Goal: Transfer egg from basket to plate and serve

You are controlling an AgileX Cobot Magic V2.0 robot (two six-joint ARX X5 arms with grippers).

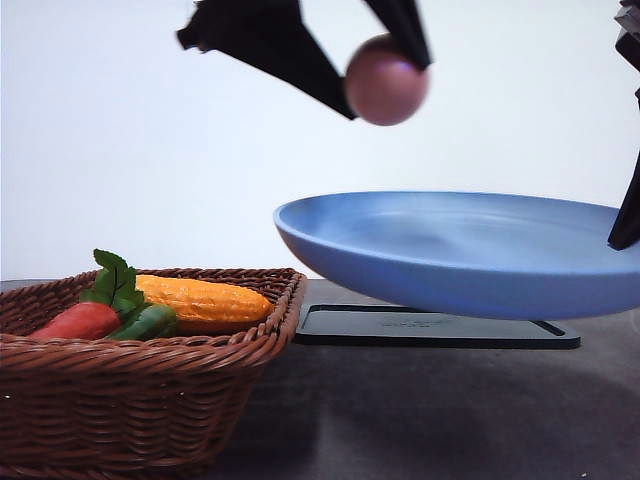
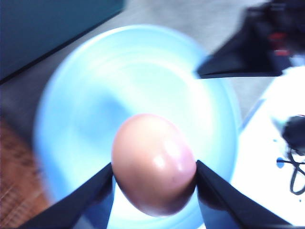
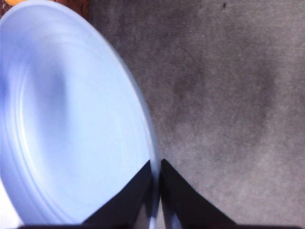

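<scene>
The left tool [image 1: 385, 75] is hanging high over the worktop [image 1: 430, 410] with its two dark fingers clamped on the egg [image 1: 386, 80]. In the left wrist view the fingers [image 2: 86, 198] are pressing against both sides of the egg [image 2: 153, 162], which is sitting between them, pinkish-brown and glossy, with the plate [image 2: 95, 95] lying blurred below it.

The right tool [image 1: 628, 215] is gripping the plate [image 1: 450, 250] at its right rim and holding it in the air, above the worktop and slightly tilted, its left edge higher than the part near the tool. In the right wrist view the right tool [image 3: 156, 191] is closed on the plate's rim [image 3: 150, 143], one finger on each face of the rim, with grey worktop [image 3: 228, 95] beneath.

The egg is sitting over the plate's left half, well clear of its surface, not touching it.

The basket [image 1: 130, 400] is standing at the left on the worktop. Inside it a carrot [image 1: 80, 320] with green leaves is lying beside a corn cob [image 1: 200, 300]. A black tray [image 1: 430, 328] is lying flat on the worktop to the right of the basket, under the raised plate.
</scene>
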